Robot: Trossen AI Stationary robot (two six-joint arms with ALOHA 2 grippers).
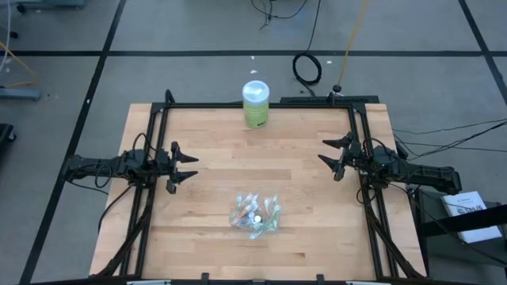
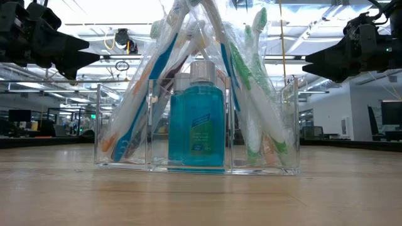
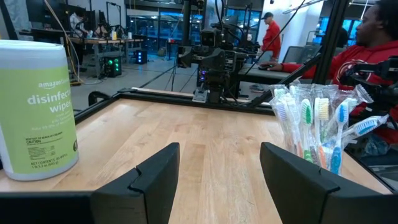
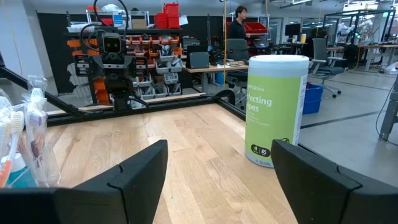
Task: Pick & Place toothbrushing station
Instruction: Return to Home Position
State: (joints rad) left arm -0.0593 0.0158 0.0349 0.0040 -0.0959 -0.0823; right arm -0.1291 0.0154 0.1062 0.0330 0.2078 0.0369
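Toothbrushes (image 1: 261, 207) stand bundled in a clear organizer (image 1: 237, 216) on the table (image 1: 198, 226), about midway between left and right and toward the near edge in the high view. A wipes canister (image 1: 255, 104) stands at the far edge. The left gripper (image 1: 190, 167) hangs over the table's left side and the right gripper (image 1: 325, 150) over its right, both well apart from the organizer.

In the low view the organizer's thin clear walls look stiff, slick and light. A blue bottle (image 2: 196, 125) fills the middle compartment, and the film-wrapped toothbrushes lean loosely out of the side ones, crossing above it. I judge the load would spill if tilted, so a hold low on an outer wall, kept upright, seems safest. A single brush is best pinched on its handle above the rim.

The left wrist view shows that arm's fingers partly open, with nothing between them and touching nothing. The right wrist view shows the right gripper also partly open and empty.
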